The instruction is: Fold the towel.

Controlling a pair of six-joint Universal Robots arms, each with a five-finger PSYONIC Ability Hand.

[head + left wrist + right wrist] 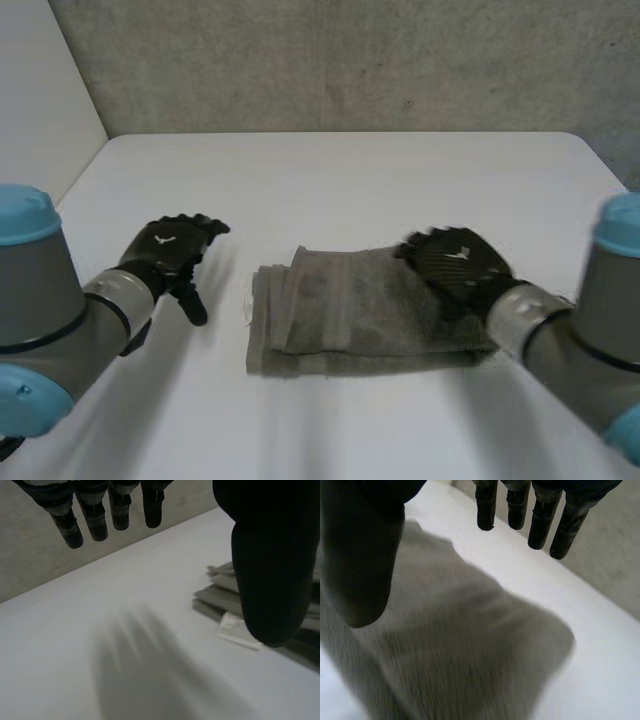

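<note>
White table [340,170] with rounded far corners is seen, its surface matte and plain. Near its middle, toward the near edge, a grey towel [350,320] is laid flat, folded into a thick oblong with several layers stacked at its left end. A small white label [235,629] is seen sticking out onto the table at that end. Over the towel's right end the right hand [455,265] is held wide open, fingers straight and thumb set apart; contact with the cloth cannot be told. Over bare table left of the towel, apart from it, the left hand [170,245] is held wide open too, fingers straight, thumb spread. Behind the far edge a grey speckled wall [340,60] is seen, and a plain white panel [40,80] is seen at the left side.
</note>
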